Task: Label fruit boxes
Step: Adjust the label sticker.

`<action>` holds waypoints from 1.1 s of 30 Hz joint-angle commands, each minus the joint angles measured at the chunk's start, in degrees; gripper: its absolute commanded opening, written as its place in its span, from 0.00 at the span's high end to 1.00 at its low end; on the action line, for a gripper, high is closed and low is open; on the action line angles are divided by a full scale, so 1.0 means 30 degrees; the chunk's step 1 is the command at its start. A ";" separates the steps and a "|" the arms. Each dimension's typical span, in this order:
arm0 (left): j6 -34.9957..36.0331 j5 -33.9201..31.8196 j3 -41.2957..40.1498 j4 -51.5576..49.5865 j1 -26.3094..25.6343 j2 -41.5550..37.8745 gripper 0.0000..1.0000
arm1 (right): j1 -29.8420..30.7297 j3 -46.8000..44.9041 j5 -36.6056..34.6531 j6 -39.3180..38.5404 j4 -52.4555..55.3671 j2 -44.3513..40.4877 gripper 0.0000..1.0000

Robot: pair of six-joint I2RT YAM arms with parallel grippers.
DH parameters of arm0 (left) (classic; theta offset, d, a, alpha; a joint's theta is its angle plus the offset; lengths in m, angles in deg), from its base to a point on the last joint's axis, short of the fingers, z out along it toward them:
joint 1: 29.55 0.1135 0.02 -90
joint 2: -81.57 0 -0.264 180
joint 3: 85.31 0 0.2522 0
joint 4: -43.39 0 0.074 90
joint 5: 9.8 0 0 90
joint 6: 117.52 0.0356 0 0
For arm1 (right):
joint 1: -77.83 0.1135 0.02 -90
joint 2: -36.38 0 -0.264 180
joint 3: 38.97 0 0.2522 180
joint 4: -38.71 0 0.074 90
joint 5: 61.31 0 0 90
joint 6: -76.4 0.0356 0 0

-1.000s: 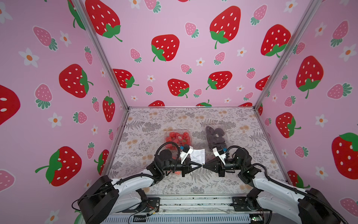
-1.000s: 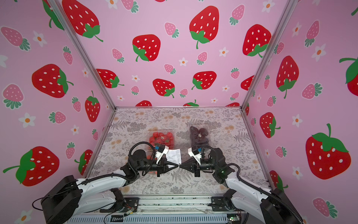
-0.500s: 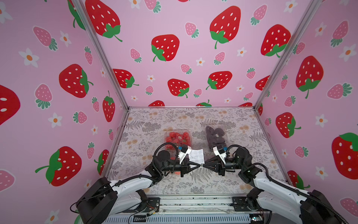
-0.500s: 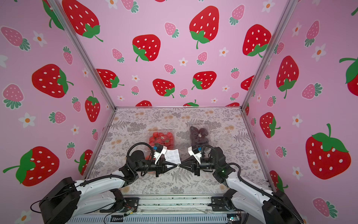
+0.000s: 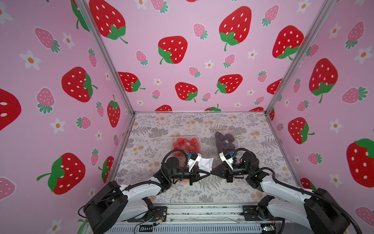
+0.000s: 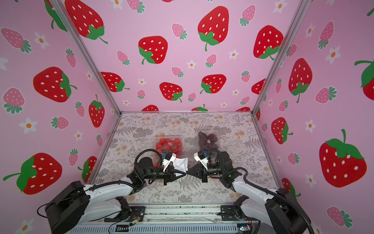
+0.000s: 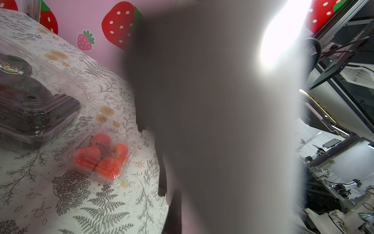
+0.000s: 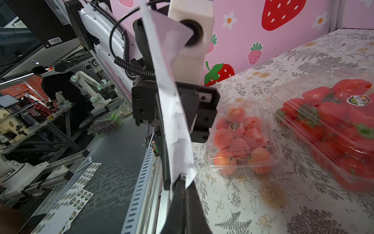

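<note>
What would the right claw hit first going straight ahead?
Almost at once the white sheet in the left gripper, which faces the right gripper tip to tip; depth is unclear.

Pink walls (image 5: 202, 66) printed with strawberries and white flowers enclose me on three sides, joined by silvery corner posts (image 5: 107, 60). My bench (image 5: 153, 125) wears a grey fern-and-flower cover. A bright light (image 7: 283, 30) glares beyond.

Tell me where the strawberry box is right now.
In both top views the strawberry box sits left of the dark fruit box, just beyond the left gripper.
</note>
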 commanded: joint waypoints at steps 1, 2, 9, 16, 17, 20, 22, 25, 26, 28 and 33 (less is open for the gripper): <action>-0.0236 -0.0207 -0.0141 0.1454 0.0204 0.0026 1.00 | -0.0004 -0.0132 0.2046 -0.0064 -0.1195 -0.1042 1.00; -0.0207 -0.0277 -0.0237 0.1454 0.0217 -0.0027 1.00 | -0.0005 -0.0257 0.1834 -0.0197 -0.1016 -0.1409 1.00; 0.0050 -0.0639 -0.0553 0.0708 0.0233 -0.0581 1.00 | 0.0031 -0.0263 0.2133 0.0026 -0.1100 -0.1684 1.00; 0.0199 -0.0473 -0.0530 0.0257 0.0204 -0.1119 1.00 | -0.0064 -0.0133 0.1672 0.0022 -0.0999 -0.1458 1.00; 0.0202 -0.0645 -0.0515 0.0229 0.0178 -0.1092 1.00 | -0.0063 -0.0089 0.1636 0.0040 -0.0941 -0.1482 1.00; 0.0268 -0.1071 -0.0297 -0.0022 0.0090 -0.0818 0.97 | -0.0056 -0.0043 0.1576 0.0040 -0.0840 -0.1461 1.00; 0.0289 -0.1081 -0.0089 -0.0179 0.0087 -0.0625 0.97 | -0.0050 -0.0043 0.1605 0.0040 -0.0836 -0.1419 1.00; 0.0288 -0.1051 0.0067 -0.0057 0.0029 -0.0482 0.96 | -0.0029 -0.0021 0.1593 -0.0033 -0.0851 -0.1339 1.00; 0.0258 -0.1051 0.0061 0.0037 -0.0004 -0.0475 0.96 | -0.0044 -0.0014 0.1630 -0.0047 -0.0818 -0.1333 1.00; 0.0247 -0.1106 0.0025 0.0086 -0.0040 -0.0504 0.95 | -0.0053 -0.0049 0.1633 -0.0076 -0.0807 -0.1333 1.00; 0.0287 -0.1146 0.0022 0.0096 -0.0089 -0.0563 0.83 | -0.0061 -0.0102 0.1473 -0.0137 -0.0789 -0.1528 1.00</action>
